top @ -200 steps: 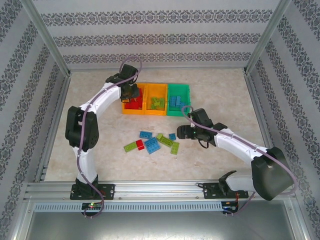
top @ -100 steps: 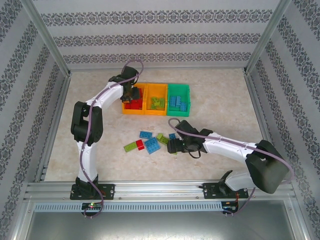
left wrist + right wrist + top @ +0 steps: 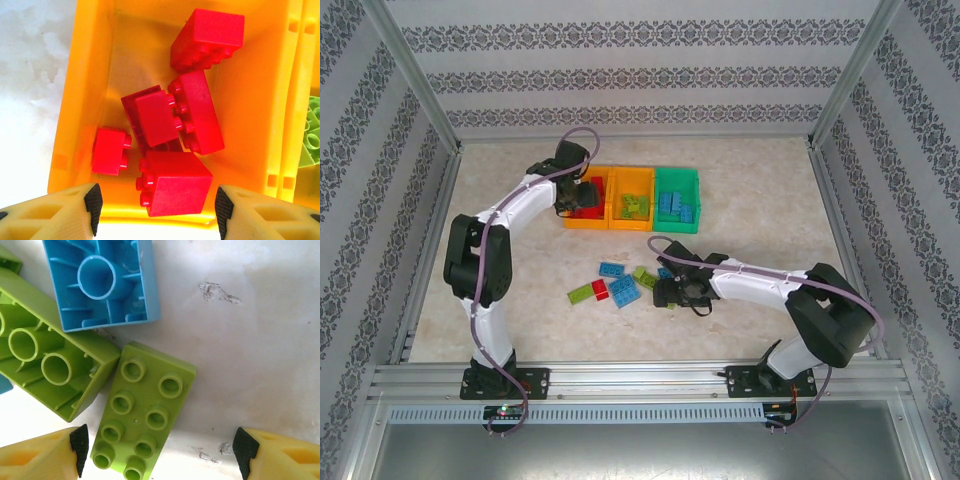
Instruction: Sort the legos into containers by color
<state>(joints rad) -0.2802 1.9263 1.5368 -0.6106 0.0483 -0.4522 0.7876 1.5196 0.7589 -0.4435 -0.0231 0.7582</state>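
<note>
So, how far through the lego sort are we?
Done: red bricks lie in the left orange bin, lime ones in the middle orange bin, blue ones in the green bin. In hand: the left gripper hangs open over the left orange bin, holding nothing; the right gripper is open astride a lime brick on the table. Left: several loose bricks beside it, blue, lime and one red.

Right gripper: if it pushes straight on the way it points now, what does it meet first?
Most likely the lime green brick, lying studs up directly ahead of the right gripper, its near end between the open jaws. The gap left is hard to judge.
</note>
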